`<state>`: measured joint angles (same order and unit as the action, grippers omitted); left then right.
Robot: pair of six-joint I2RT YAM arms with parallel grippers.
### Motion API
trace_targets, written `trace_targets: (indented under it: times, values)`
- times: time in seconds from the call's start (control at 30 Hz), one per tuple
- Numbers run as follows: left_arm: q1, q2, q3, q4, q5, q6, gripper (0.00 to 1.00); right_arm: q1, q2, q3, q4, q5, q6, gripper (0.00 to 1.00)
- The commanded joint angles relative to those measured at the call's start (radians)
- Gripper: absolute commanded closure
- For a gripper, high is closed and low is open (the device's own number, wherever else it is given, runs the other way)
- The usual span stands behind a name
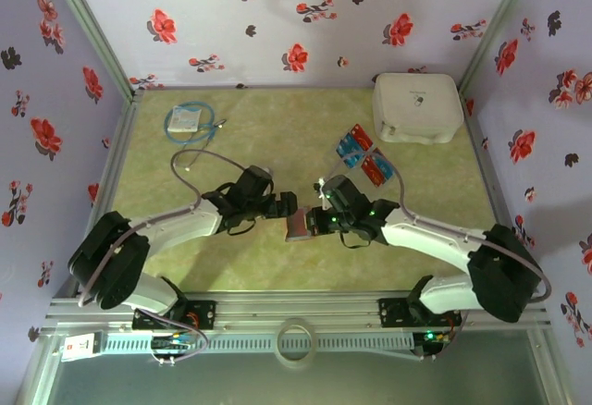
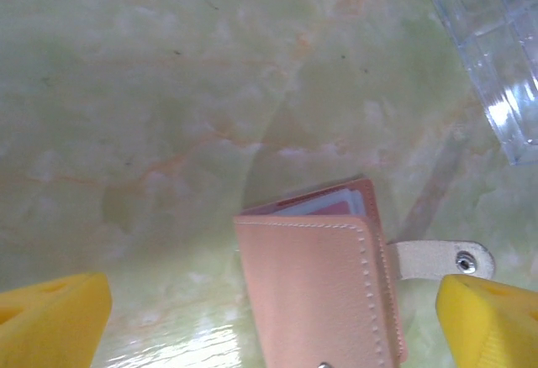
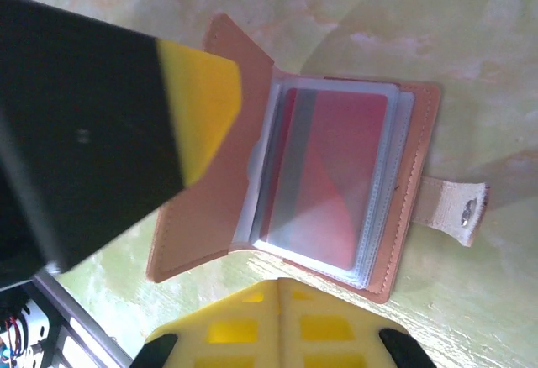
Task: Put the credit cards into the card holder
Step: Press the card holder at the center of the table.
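Note:
The tan card holder (image 1: 298,227) lies on the table between both arms, its cover lifted partway. A red credit card (image 3: 332,166) sits in its clear inner sleeve, and a strap with a snap (image 3: 458,208) sticks out to the side. My left gripper (image 2: 269,318) is open, its yellow fingers (image 2: 52,322) straddling the holder (image 2: 315,292); one of its pads (image 3: 200,103) lies over the raised cover. My right gripper (image 3: 279,288) is shut and empty, its tips just at the holder's near edge. More red and blue credit cards (image 1: 363,155) lie in a clear tray.
A big white zip case (image 1: 418,107) stands at the back right. A packet with a blue cable (image 1: 190,118) lies at the back left. The clear tray (image 2: 492,65) is close beyond the holder. Flowered walls close in three sides.

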<state>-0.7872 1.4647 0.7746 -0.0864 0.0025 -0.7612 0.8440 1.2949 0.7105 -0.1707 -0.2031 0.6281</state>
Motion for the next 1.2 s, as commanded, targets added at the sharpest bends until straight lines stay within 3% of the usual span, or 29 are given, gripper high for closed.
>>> trace_targets:
  times: [0.0, 0.17, 0.47, 1.17]
  values:
    - [-0.012, 0.037, 0.043, 0.109, 0.042, -0.049, 0.00, -0.008, -0.054, -0.044, -0.031, 0.039, -0.009, 1.00]
    - [-0.020, 0.109, 0.064, 0.206, 0.094, -0.105, 0.00, -0.008, -0.123, -0.097, -0.003, 0.041, 0.001, 1.00]
    - [-0.061, 0.218, 0.057, 0.293, 0.083, -0.166, 0.00, -0.006, -0.196, -0.169, 0.114, -0.028, -0.021, 1.00]
    - [-0.093, 0.264, 0.079, 0.263, 0.017, -0.204, 0.00, 0.000, -0.027, -0.272, 0.407, -0.010, 0.003, 1.00]
